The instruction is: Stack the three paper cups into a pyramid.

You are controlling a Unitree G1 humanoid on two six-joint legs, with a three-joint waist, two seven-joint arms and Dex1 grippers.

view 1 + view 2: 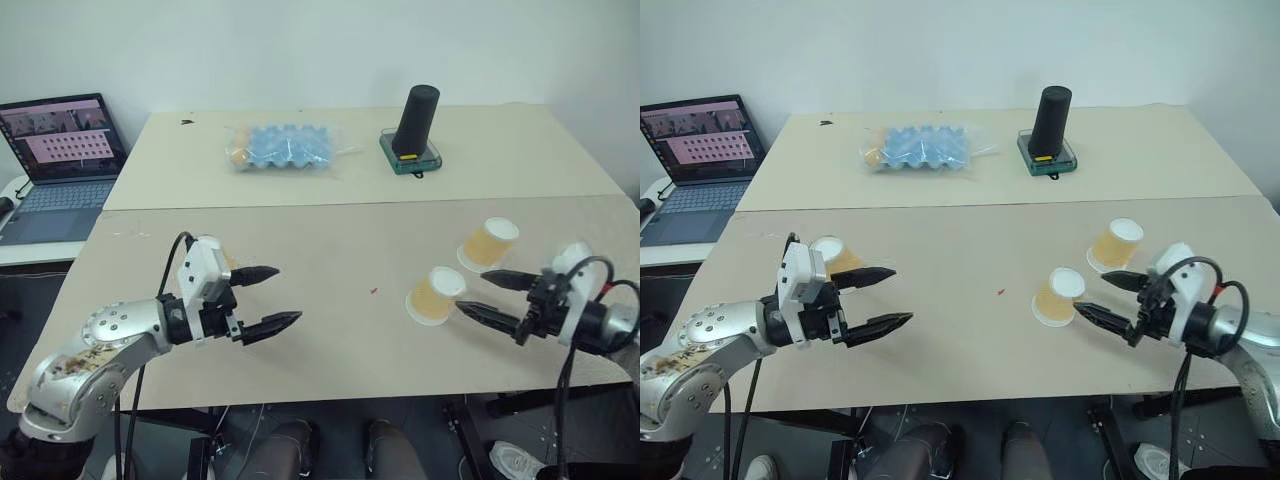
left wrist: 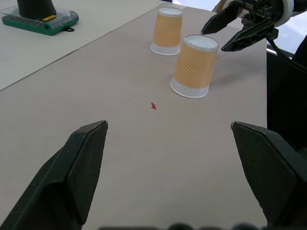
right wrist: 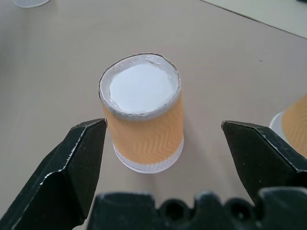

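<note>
Right tool point(image 1: 1108, 298) jaws apart, lined up on nearest cup point(image 1: 1058, 296) to grasp | second cup point(image 1: 1114, 244) just beyond, third point(image 1: 833, 254) by my left tool point(image 1: 876, 299), apart, empty | all upturned on bench point(image 1: 970, 240)

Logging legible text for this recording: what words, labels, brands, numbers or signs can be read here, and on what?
No text reads clearly.
Open grey laptop: pink screen with rows of marks, too small to read.
Tall black cylinder on its green base: yellow patch, no lettering legible.
Tan ribbed paper cups: no print.
Blue tray in clear plastic bag: no label visible.
</note>
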